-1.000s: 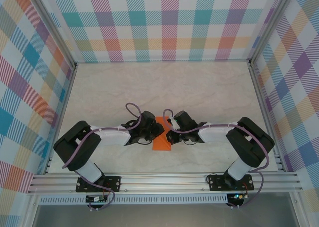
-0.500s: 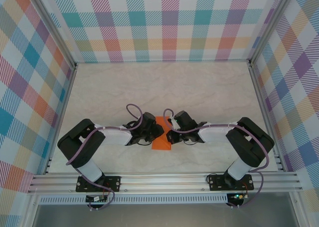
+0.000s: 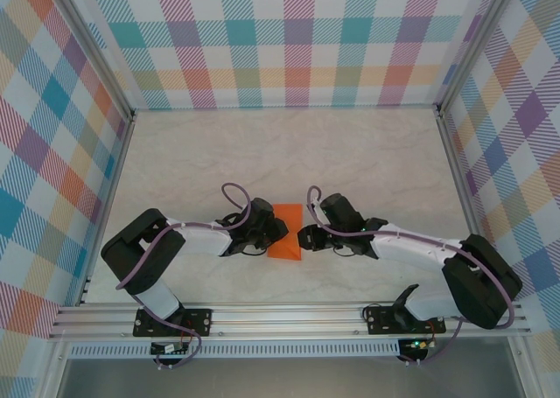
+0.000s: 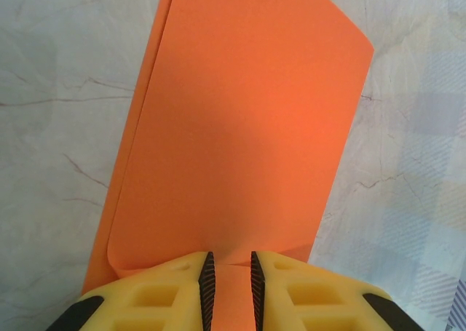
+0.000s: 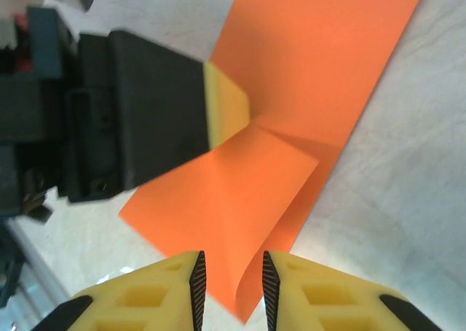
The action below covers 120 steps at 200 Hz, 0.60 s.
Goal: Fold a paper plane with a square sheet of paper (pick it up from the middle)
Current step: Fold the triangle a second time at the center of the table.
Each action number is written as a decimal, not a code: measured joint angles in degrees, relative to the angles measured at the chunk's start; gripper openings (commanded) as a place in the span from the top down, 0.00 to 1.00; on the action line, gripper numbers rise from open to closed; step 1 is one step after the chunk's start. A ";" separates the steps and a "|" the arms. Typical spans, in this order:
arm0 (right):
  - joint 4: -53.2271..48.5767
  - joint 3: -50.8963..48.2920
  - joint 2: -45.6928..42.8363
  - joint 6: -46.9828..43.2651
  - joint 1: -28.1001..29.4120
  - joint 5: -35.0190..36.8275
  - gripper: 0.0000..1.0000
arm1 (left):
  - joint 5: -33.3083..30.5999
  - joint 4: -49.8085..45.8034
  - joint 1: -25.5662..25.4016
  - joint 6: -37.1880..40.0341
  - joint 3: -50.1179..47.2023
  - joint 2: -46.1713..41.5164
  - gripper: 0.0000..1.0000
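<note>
The square sheet of paper point(image 3: 285, 242) is bright orange and folded, and it lies on the table between my two grippers. In the left wrist view the folded paper point(image 4: 240, 113) runs away from my left gripper point(image 4: 229, 280). Its jaws stand a narrow gap apart with their tips down on the paper's near edge, the paper passing flat under the gap. My right gripper point(image 5: 230, 284) is open. A loose flap of the paper point(image 5: 247, 200) curls up between its fingers without being pinched. The left gripper's yellow fingertip point(image 5: 227, 111) rests where the flap's crease starts.
The marble-patterned table top point(image 3: 289, 153) stretches away behind the paper. Aluminium frame rails point(image 3: 289, 315) run along the near edge and up both sides. Checked cloth walls point(image 3: 289, 39) close in the back and sides. Both arms point(image 3: 192, 236) point(image 3: 411, 245) lie low over the near part.
The right gripper has opened and let go of the paper's flap. The right arm's elbow has swung out to the right and lower. The left arm has hardly moved.
</note>
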 measured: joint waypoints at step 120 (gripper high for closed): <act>0.57 3.39 11.21 3.26 0.02 -13.70 0.85 | -0.13 -0.04 -0.11 0.26 0.00 0.00 0.76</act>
